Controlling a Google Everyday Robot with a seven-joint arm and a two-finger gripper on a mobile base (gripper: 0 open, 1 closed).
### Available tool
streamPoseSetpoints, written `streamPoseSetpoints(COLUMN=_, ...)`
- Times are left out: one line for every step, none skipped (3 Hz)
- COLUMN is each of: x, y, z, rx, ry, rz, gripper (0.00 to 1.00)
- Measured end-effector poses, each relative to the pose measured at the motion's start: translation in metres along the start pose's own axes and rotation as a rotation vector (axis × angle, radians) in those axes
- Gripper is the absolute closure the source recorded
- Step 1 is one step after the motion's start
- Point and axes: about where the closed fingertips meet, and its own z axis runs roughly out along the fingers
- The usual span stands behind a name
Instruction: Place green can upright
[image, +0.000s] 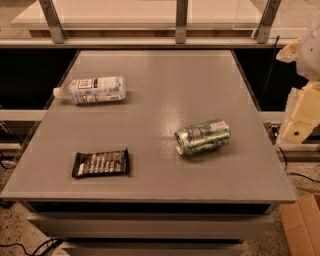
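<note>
The green can lies on its side on the grey table, right of the middle, with its silver top facing left towards the front. My gripper shows as cream-coloured arm parts at the right edge of the view, beyond the table's right side and well apart from the can. It holds nothing that I can see.
A clear plastic bottle with a white label lies on its side at the table's left. A dark snack wrapper lies flat at the front left. A cardboard box stands on the floor at the lower right. A railing runs behind the table.
</note>
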Motion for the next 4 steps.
streamPoseSetpoints(x=0.0, y=0.0, z=0.0, rx=0.0, ry=0.0, rz=0.0, gripper=0.0)
streamPoseSetpoints(x=-0.009, y=-0.002, z=0.003, rx=0.0, ry=-0.049, rz=-0.047, gripper=0.0)
streamPoseSetpoints(x=-0.03, y=-0.006, z=0.017, rx=-0.023, ry=-0.108, rz=-0.167, gripper=0.0)
streamPoseSetpoints(x=-0.052, y=-0.009, z=0.038, rx=-0.055, ry=-0.136, rz=-0.332, gripper=0.0)
